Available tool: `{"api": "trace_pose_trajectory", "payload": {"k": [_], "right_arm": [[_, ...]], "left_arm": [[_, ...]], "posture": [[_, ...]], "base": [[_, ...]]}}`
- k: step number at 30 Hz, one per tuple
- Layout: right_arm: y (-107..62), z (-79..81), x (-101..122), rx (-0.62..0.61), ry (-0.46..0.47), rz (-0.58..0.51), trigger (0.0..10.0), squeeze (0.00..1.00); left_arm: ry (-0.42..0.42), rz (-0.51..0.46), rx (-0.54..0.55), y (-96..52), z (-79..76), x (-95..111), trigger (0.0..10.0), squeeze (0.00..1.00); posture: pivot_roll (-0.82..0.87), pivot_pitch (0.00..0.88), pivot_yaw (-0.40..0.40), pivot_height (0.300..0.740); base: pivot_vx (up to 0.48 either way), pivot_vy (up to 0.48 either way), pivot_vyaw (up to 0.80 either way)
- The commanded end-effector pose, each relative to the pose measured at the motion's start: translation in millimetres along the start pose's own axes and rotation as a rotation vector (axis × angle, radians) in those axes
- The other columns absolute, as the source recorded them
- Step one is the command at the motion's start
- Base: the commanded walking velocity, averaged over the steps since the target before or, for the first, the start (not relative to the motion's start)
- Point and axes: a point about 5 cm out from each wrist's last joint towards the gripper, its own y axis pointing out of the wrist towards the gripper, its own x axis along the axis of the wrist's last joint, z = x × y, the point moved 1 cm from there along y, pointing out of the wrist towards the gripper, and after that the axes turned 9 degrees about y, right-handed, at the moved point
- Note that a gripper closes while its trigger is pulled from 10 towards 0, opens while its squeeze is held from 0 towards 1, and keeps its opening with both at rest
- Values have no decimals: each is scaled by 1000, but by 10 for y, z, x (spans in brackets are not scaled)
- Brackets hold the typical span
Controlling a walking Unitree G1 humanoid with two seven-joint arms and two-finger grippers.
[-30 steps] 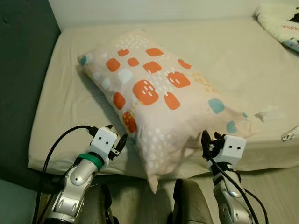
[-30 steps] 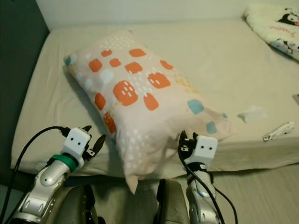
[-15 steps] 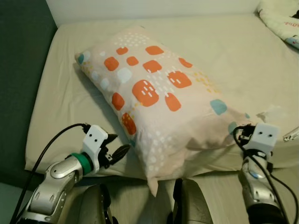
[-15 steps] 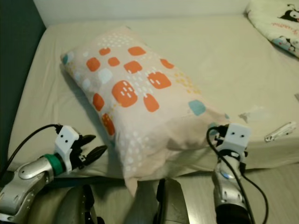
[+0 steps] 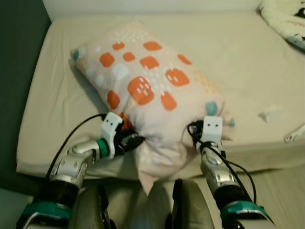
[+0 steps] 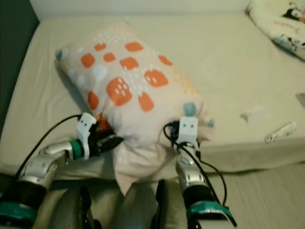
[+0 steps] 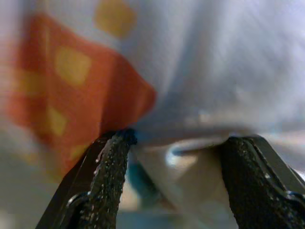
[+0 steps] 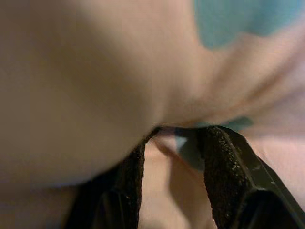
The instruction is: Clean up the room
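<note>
With the pillow point(image 5: 157, 90) pressed between the left tool point(image 5: 135, 141) and right tool point(image 5: 193, 130), both partly open, close each on fabric before lifting evenly.

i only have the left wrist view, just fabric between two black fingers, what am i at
Observer: The left gripper is pressed into the near left side of a patterned pillow lying on a bed.
Operator: wheres the other arm
Observer: The right gripper is pushed against the pillow's near right corner, by a teal patch.
Operator: anything else on the bed
Observer: Right of the pillow lie a small crumpled white scrap and, at the bed's right edge, a small white object.
</note>
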Motion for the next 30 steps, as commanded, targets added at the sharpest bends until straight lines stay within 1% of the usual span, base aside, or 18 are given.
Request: {"api": "trace_pose_trajectory", "payload": {"k": [1,2,3,4,5,7,8,10,11,13,14,16,19,23,24,25,28,30], "right_arm": [[-39,315,-122,153,-10,59,10000,0],[-102,594,-130,308,3,61,10000,0],[-102,594,-130,308,3,61,10000,0],[-157,758,-130,403,14,60,10000,0],[-157,758,-130,403,14,60,10000,0],[-330,1130,-18,619,99,22,10000,0],[-330,1130,-18,619,99,22,10000,0],[-498,1434,205,790,197,-38,10000,0],[-498,1434,205,790,197,-38,10000,0],[-614,1587,413,889,228,-94,10000,0],[-614,1587,413,889,228,-94,10000,0],[-664,1560,514,916,226,-129,10000,0],[-696,1460,517,928,223,-134,10000,0],[-919,1333,342,1095,207,-36,10000,0],[-919,1333,342,1095,207,-36,10000,0],[-1106,1285,223,1218,130,23,10000,0],[-1165,1246,161,1244,114,62,10000,0],[-1199,1136,67,1247,80,115,10000,0]], "left_arm": [[2,4,127,-64,184,-10,10000,0],[10,-27,231,-145,342,73,10000,0],[10,-27,231,-145,342,73,10000,0],[14,-51,285,-206,426,124,10000,0],[14,-51,285,-206,426,124,10000,0],[69,-113,354,-400,566,248,10000,0],[69,-113,354,-400,566,248,10000,0],[118,-177,388,-612,674,398,10000,0],[118,-177,388,-612,674,398,10000,0],[164,-210,361,-825,683,506,10000,0],[164,-210,361,-825,683,506,10000,0],[232,-192,302,-1027,578,472,10000,0],[287,-154,304,-1161,505,366,10000,0],[381,-68,573,-1295,662,215,10000,0],[381,-68,573,-1295,662,215,10000,0],[453,-20,770,-1372,766,164,10000,0],[500,2,880,-1418,794,157,10000,0],[533,9,937,-1404,692,153,10000,0]], "posture": [[17,204,28,565],[18,203,27,565],[18,203,27,565],[21,201,26,565],[21,201,26,565],[27,195,25,565],[27,195,25,565],[34,186,27,565],[34,186,27,565],[41,182,26,565],[41,182,26,565],[51,179,24,565],[53,178,22,565],[58,172,22,565],[58,172,22,565],[58,172,22,565],[51,170,23,565],[43,167,25,565]], "base": [[0,0,0],[0,0,0],[0,0,0],[0,0,0],[0,0,0],[0,0,0],[0,0,0],[0,0,0],[0,0,0],[0,0,0],[0,0,0],[0,0,0],[0,0,0],[0,0,0],[0,0,0],[0,0,0],[0,0,0],[0,0,0]]}}
